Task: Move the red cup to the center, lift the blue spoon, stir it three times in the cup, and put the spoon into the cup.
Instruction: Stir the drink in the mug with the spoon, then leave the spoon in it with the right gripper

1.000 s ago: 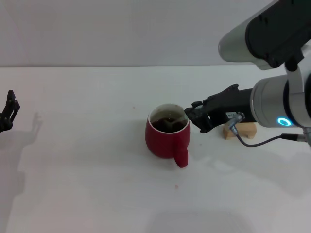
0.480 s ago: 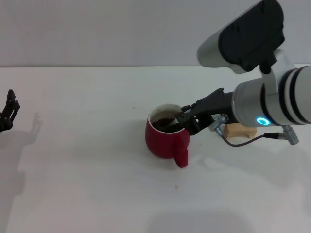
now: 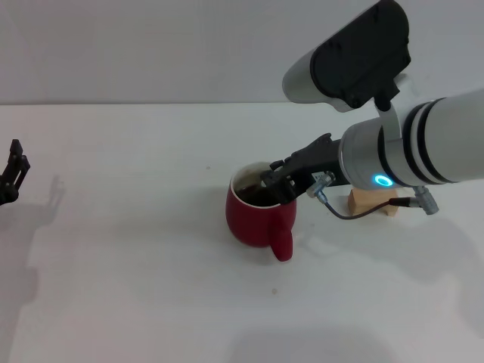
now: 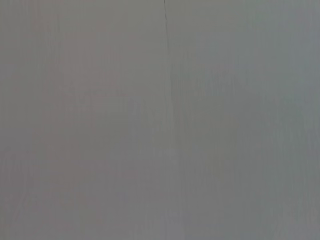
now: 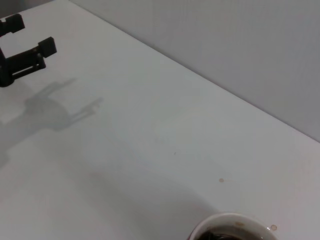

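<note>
The red cup (image 3: 254, 218) stands at the middle of the table with its handle toward the front and dark liquid inside. Its white rim also shows in the right wrist view (image 5: 227, 220). My right gripper (image 3: 277, 184) reaches in from the right and sits over the cup's right rim, dipping toward the liquid. The blue spoon is hidden; I cannot make it out in the cup or at the gripper. My left gripper (image 3: 15, 165) is parked at the far left edge, open and empty; it also shows in the right wrist view (image 5: 34, 36).
A tan wooden block (image 3: 372, 201) lies on the table right of the cup, partly behind my right arm. A cable (image 3: 340, 213) hangs from the right wrist. The left wrist view shows only a plain grey surface.
My right gripper has moved left, from just beside the cup's right side to over its right rim. The cup and the left arm have not moved.
</note>
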`<state>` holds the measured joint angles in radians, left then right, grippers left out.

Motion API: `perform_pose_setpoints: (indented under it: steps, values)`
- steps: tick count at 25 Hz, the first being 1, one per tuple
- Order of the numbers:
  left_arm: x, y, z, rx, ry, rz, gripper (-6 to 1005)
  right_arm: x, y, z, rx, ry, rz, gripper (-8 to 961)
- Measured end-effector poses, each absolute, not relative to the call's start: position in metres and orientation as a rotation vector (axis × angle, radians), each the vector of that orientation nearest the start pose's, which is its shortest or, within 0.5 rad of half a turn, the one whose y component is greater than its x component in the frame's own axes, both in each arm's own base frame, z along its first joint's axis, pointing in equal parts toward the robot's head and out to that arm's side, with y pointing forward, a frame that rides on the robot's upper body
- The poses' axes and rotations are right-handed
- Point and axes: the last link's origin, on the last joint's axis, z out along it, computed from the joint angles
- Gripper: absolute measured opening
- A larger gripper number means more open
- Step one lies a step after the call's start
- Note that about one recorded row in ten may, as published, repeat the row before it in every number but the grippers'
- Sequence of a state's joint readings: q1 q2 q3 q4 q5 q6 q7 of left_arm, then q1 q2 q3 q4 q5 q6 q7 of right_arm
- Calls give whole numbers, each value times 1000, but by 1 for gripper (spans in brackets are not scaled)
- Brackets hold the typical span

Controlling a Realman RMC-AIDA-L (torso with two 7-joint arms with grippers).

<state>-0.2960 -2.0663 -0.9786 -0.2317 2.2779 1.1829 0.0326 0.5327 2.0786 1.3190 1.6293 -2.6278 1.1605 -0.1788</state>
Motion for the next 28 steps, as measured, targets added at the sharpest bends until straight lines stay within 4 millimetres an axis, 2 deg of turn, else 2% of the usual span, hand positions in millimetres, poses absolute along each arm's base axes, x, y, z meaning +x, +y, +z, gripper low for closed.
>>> perform_pose_setpoints:
  steps: [4, 14, 22, 28]
  values:
    - [-365, 296, 9, -1430, -513, -537, 840, 88, 347, -48, -2495, 681, -78, 167]
    - [-366, 296, 10, -1427, -513, -537, 840, 97, 351, -42, -2463, 721, -77, 170]
    - [-366, 296, 10, -1428, -512, -535, 840, 103, 342, -35, -2451, 751, -67, 172]
    - [-365, 296, 9, -1431, -509, -536, 840, 101, 331, -42, -2486, 738, -77, 174]
